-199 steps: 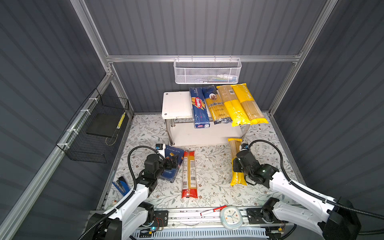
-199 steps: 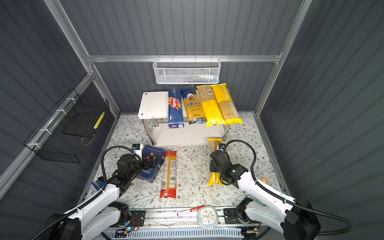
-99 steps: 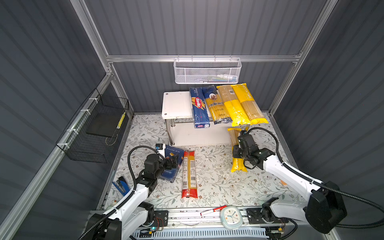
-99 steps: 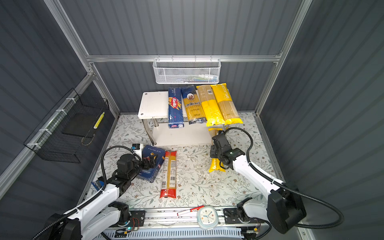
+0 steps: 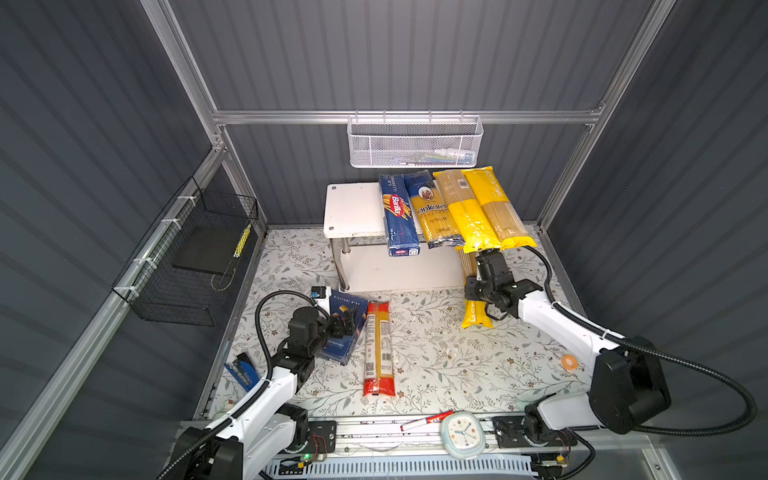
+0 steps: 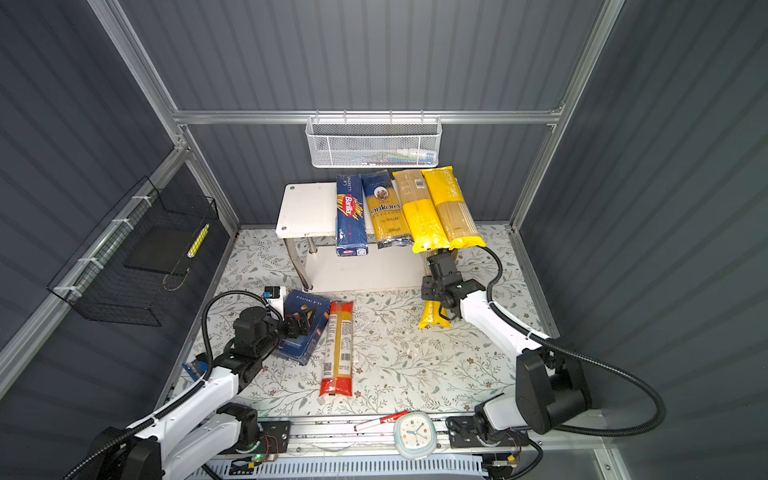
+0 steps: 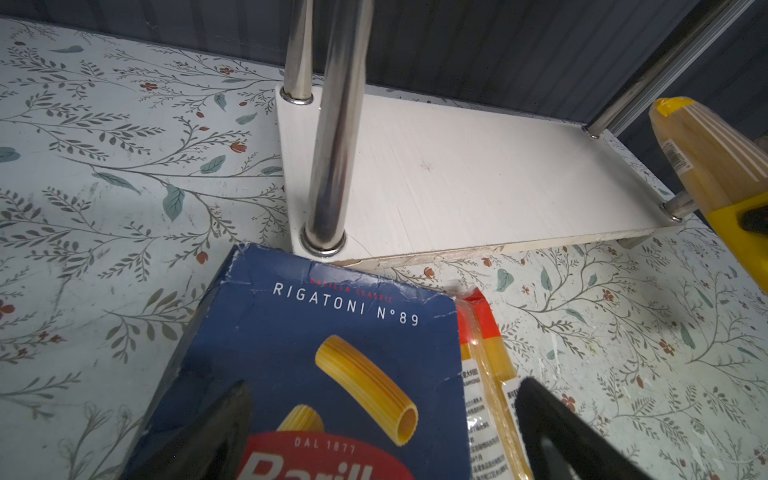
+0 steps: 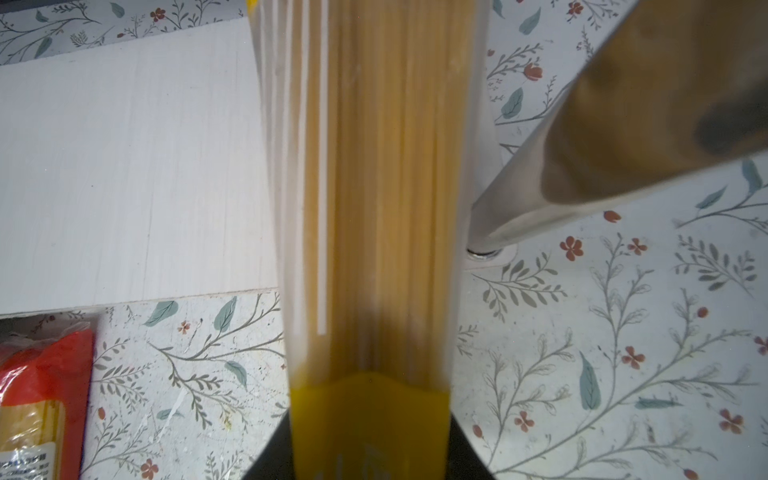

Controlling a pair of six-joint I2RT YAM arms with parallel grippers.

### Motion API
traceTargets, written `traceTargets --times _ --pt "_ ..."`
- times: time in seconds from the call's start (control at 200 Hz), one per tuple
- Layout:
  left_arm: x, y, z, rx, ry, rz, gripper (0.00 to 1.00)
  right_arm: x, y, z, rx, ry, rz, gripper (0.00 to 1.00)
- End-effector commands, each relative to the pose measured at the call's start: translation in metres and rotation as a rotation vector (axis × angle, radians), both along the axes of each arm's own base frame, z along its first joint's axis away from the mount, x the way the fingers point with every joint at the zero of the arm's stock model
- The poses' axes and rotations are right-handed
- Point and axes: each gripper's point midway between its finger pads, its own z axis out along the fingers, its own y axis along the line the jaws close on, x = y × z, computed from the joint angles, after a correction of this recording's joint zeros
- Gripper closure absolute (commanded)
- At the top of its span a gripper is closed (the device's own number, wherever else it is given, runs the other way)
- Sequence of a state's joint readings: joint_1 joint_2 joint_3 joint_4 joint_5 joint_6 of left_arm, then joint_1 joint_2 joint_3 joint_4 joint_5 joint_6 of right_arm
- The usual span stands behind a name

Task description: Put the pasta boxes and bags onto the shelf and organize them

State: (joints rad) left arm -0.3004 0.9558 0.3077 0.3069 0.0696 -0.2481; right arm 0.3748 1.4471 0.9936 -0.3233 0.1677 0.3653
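The right gripper (image 8: 370, 465), clamped on the yellow bag (image 5: 476, 318), angles it toward the shelf (image 5: 353, 208), its lower board, seemingly to slide it in.

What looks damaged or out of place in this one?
The wide dark blue Barilla rigatoni carton on the floral table is creased and scuffed white at its top edge. On the white two-tier shelf, the long dark blue Barilla spaghetti box overhangs the top board's front edge.

Lower shelf board (image 5: 395, 270) lies open; chrome leg (image 8: 540, 178) crowds the bag (image 8: 374, 187).
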Motion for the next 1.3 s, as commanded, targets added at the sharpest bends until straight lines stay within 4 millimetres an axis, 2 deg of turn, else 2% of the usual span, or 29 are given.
traceTargets --times 0.0,0.31,0.555,0.69,0.996,1.296 --pt "0.004 -0.001 0.012 -0.004 -0.025 0.002 0.0 0.034 0.009 0.047 0.05 -0.163 0.01 0.85" --pt "0.004 -0.001 0.011 -0.003 -0.023 0.001 0.01 0.058 0.005 0.044 0.053 -0.181 -0.025 0.81" --pt "0.005 -0.002 0.009 -0.002 -0.014 -0.002 0.0 0.072 0.001 0.025 0.047 -0.147 -0.058 0.74" --pt "0.004 -0.002 0.01 -0.002 -0.018 -0.001 0.0 0.075 -0.001 0.016 0.049 -0.127 -0.079 0.67" --pt "0.003 -0.001 0.012 -0.006 -0.023 -0.001 0.01 0.064 -0.003 0.007 0.082 -0.102 -0.111 0.33" --pt "0.003 -0.001 0.012 -0.006 -0.024 -0.002 0.0 0.035 -0.007 -0.001 0.118 -0.067 -0.122 0.24"
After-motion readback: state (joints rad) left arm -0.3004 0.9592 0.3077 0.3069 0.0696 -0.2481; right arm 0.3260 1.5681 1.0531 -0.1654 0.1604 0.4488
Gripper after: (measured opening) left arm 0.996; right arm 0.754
